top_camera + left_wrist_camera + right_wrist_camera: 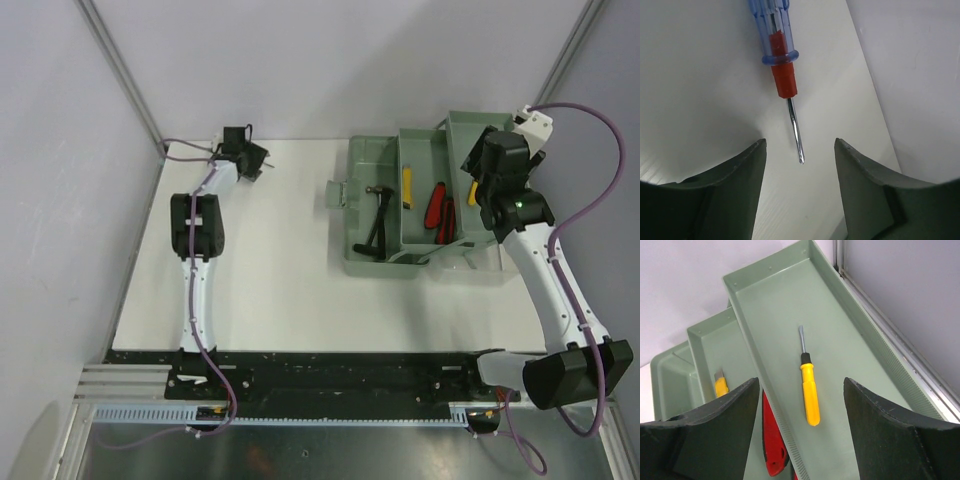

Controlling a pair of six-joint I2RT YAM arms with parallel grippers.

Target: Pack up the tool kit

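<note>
The left arm (198, 235) reaches to the far left corner of the white desk (280, 265). Its wrist view shows the left jaws standing moderately apart with nothing in them. A screwdriver with a clear blue handle and red core (775, 35) lies flat on the desk just ahead. Its thin metal shaft (795, 127) points back toward the jaws, with the tip in the gap between the two dark fingers (735, 185) and touching neither. From the top camera this screwdriver's handle is hidden under the gripper, but its thin shaft sticks out to the right of the fingers.

The middle of the desk lies between the two arms, and the grey-green toolbox (380, 266) sits well apart on the right half, opened out into stepped trays. In its leftmost, deepest section lies a small hammer (381, 215) with a dark handle. The next tray holds a yellow knife (407, 187) near its left wall. Just right of that are two red knives (440, 210), side by side; I cannot tell if they rest in that same tray or one level below.

The rightmost, highest tray (855, 325) holds a yellow screwdriver (810, 395) with a black collar, lying lengthwise, blade toward the far end. The right arm (545, 275) hangs over this tray. The right jaws are spread wide and empty, with the yellow screwdriver below the gap, untouched.
</note>
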